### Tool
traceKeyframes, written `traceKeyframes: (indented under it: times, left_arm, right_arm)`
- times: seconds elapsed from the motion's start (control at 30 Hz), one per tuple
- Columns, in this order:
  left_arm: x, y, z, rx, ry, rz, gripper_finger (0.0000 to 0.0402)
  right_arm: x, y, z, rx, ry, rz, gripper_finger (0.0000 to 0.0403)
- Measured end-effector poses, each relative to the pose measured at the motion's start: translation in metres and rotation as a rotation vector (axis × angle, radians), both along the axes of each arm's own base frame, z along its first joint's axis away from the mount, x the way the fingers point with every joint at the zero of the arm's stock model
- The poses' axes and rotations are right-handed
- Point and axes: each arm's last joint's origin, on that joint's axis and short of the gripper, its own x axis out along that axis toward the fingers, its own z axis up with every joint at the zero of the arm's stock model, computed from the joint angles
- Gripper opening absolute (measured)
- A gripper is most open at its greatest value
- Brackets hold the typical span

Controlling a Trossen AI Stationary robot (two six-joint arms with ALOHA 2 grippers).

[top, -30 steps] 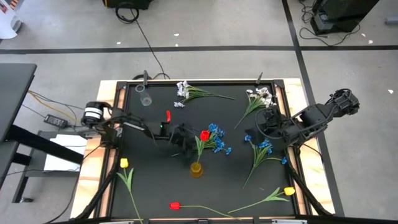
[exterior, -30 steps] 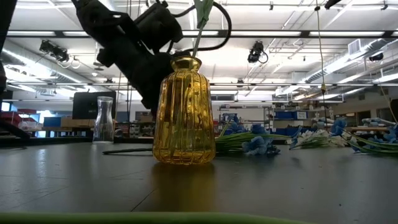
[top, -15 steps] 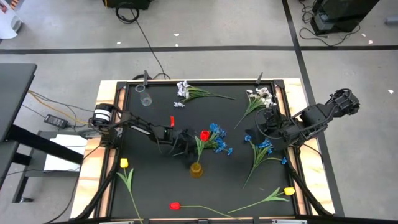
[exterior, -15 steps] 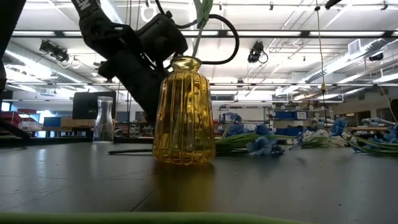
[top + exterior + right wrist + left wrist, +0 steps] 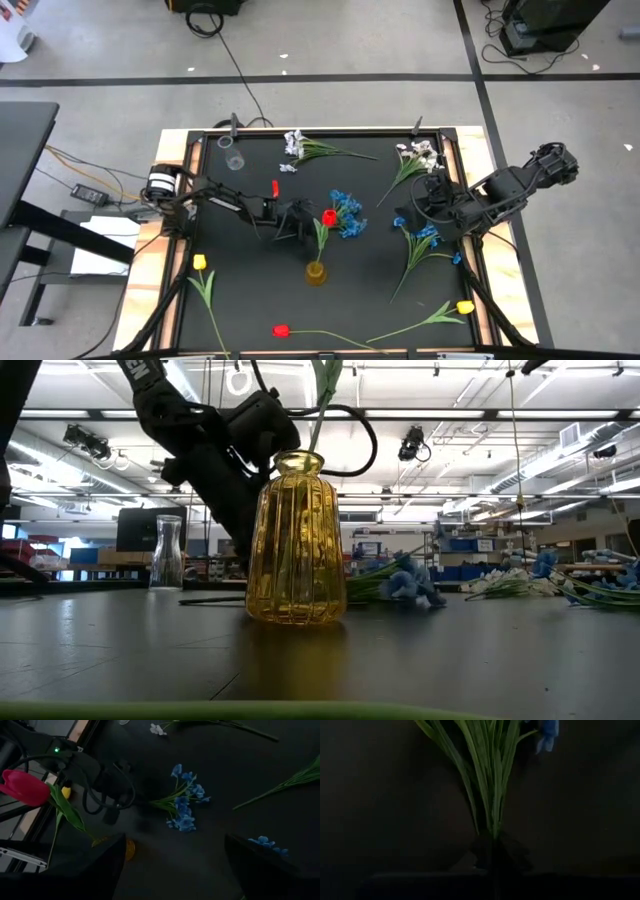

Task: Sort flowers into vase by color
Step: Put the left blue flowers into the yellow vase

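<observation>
- With its fingers closed on the stem of the blue spray (image 5: 345, 212), the left gripper (image 5: 300, 222) sits low at mid-table, just behind the yellow vase (image 5: 316, 271); the left wrist view shows the green leaves (image 5: 487, 775) fanning out from between the fingertips.
- The spray lies flat on the table (image 5: 250, 300), blossoms pointing away from the gripper, near the red tulip (image 5: 329, 217) that already stands in the vase.
- Judging by this, the step in hand is lifting the spray for a vase.
- Lift straight up first, so the blossoms clear the table without dragging.
- Keep the path away from the leaning tulip; brushing it could tip the vase.
- The yellow vase holds red, so blue probably belongs in the clear vase (image 5: 234, 158) at the far left corner.
- Turn the stem downward before lowering, and enter the narrow neck slowly.
- The grip looks to be partway up the stem, just below the leaves, so the spray may swing; move gently.
- The right gripper (image 5: 418, 197) waits wide open and empty at the right side, over another blue spray (image 5: 423, 240).
</observation>
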Motion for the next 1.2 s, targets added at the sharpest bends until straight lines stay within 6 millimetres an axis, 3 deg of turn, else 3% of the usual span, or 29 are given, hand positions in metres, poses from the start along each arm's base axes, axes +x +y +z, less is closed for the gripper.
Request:
traceKeyframes:
  times: [0.33, 0.67, 0.83, 0.97, 1.2]
  left_arm:
    - [-0.027, 0.012, 0.046, 0.010, 0.048, 0.023, 0.0024]
    - [-0.065, 0.050, 0.094, 0.017, 0.012, 0.206, 0.0024]
    - [-0.079, 0.061, 0.130, 0.022, -0.187, 0.269, 0.0024]
    - [-0.088, 0.065, 0.168, 0.021, -0.459, 0.298, 0.0024]
    - [-0.099, 0.053, 0.229, -0.042, -0.987, 0.209, 0.0024]
  right_arm:
    - [-0.005, -0.003, 0.004, -0.036, -0.028, 0.010, 0.0345]
    - [-0.005, -0.007, 0.008, -0.093, -0.067, 0.000, 0.0345]
    - [0.004, -0.009, 0.011, -0.122, -0.109, 0.018, 0.0345]
    - [0.019, -0.013, 0.017, -0.158, -0.190, 0.038, 0.0345]
    - [0.058, -0.027, 0.031, -0.246, -0.449, 0.159, 0.0345]
